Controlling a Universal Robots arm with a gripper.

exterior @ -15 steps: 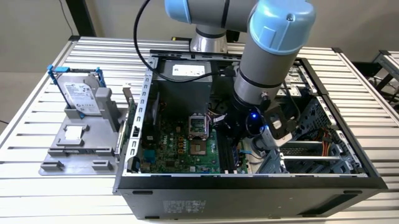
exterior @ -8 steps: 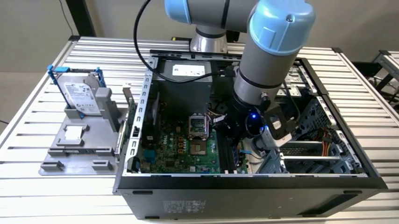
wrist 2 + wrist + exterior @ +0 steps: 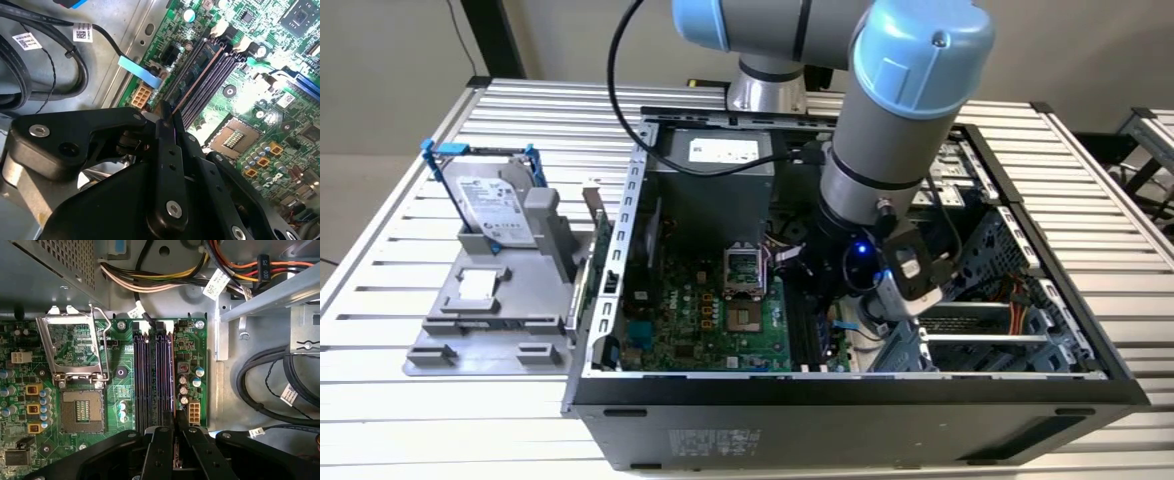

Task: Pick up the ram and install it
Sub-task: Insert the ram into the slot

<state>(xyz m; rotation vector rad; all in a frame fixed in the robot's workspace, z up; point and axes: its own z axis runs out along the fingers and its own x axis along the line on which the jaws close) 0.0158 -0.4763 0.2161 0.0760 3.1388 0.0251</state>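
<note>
On the exterior view's left, a silver hard drive (image 3: 491, 205) in a blue bracket stands on a grey fixture (image 3: 487, 310) on the slatted desk (image 3: 374, 400). To its right sits the open computer case (image 3: 854, 395), its green motherboard (image 3: 707, 320) lying flat inside. The arm (image 3: 894, 130) reaches down into the case over the memory slots (image 3: 152, 380) beside the CPU socket (image 3: 82, 410). In both wrist views the tool (image 3: 175, 432) is clamped on the ram (image 3: 192, 82), a thin stick held on edge between its fingers (image 3: 167, 150). The ram runs along the outermost slot, nearest the white power connector (image 3: 192, 412); whether it is fully seated cannot be told.
</note>
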